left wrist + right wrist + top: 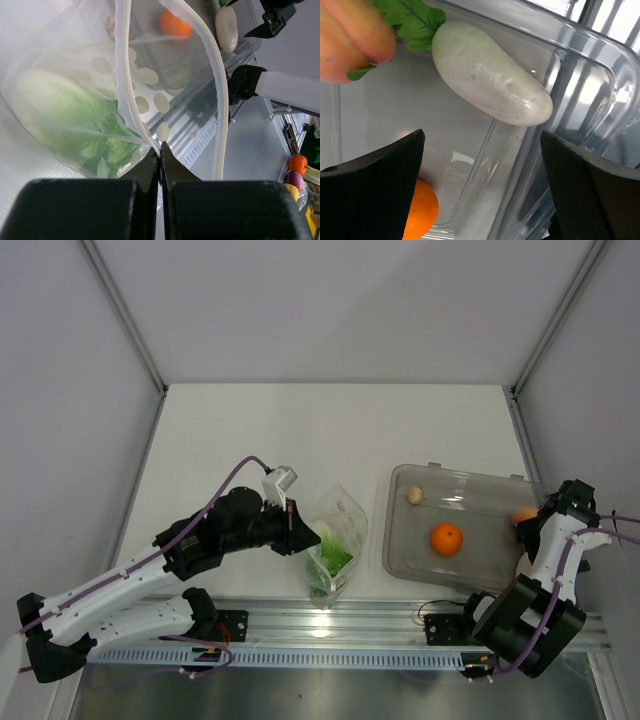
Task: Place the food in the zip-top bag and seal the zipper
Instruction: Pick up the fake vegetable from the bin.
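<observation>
The clear zip-top bag (pixel 338 538) stands at the table's front centre with the green lettuce head (pixel 330 560) inside. My left gripper (pixel 298 530) is shut on the bag's mouth edge; in the left wrist view the gripper (pixel 160 149) pinches the white zipper strip (pixel 126 85), and the lettuce (pixel 75 120) shows through the plastic. The round orange (pixel 447 538), a small pale piece (pixel 415 495) and a reddish-orange piece (pixel 523 515) lie in the clear tray (pixel 470 485). My right gripper (pixel 482 132) is open and empty over the tray's right end, above a white radish-shaped piece (pixel 490 75).
The rigid clear tray's wall (pixel 565 100) runs between the right fingers. The orange (pixel 420 215) sits by the right gripper's left finger, and a peach-coloured piece with green leaves (pixel 350 40) lies at the upper left. An aluminium rail (pixel 400 625) runs along the near edge.
</observation>
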`<action>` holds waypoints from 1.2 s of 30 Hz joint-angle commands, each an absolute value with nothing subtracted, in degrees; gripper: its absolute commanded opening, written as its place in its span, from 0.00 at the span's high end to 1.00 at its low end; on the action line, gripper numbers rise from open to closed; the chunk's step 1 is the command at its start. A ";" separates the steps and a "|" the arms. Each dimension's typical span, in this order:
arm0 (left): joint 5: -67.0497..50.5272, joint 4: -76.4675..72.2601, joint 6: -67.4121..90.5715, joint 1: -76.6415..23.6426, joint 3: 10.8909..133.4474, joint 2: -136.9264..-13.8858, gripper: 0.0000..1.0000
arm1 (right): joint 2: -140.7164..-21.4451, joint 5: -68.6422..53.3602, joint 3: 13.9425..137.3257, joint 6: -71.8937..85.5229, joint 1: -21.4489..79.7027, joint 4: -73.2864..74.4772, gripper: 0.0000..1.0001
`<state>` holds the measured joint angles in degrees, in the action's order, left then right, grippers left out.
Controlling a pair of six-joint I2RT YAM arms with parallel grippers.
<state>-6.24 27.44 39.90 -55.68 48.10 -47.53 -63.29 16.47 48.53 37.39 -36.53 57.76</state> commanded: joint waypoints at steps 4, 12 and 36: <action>-8.35 24.70 39.20 -54.84 48.34 -46.23 0.99 | -66.61 16.08 47.55 36.91 -37.18 52.83 0.02; -9.23 24.35 39.37 -54.40 48.34 -45.88 0.99 | -72.94 20.39 47.81 38.23 -37.53 51.86 0.01; -11.07 23.12 40.08 -52.65 46.67 -44.21 0.99 | -79.10 22.41 48.69 38.85 -30.76 50.45 0.15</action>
<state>-9.76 25.71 40.01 -53.32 46.81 -45.60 -80.05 21.54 47.83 37.87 -31.09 51.62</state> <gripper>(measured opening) 0.004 0.853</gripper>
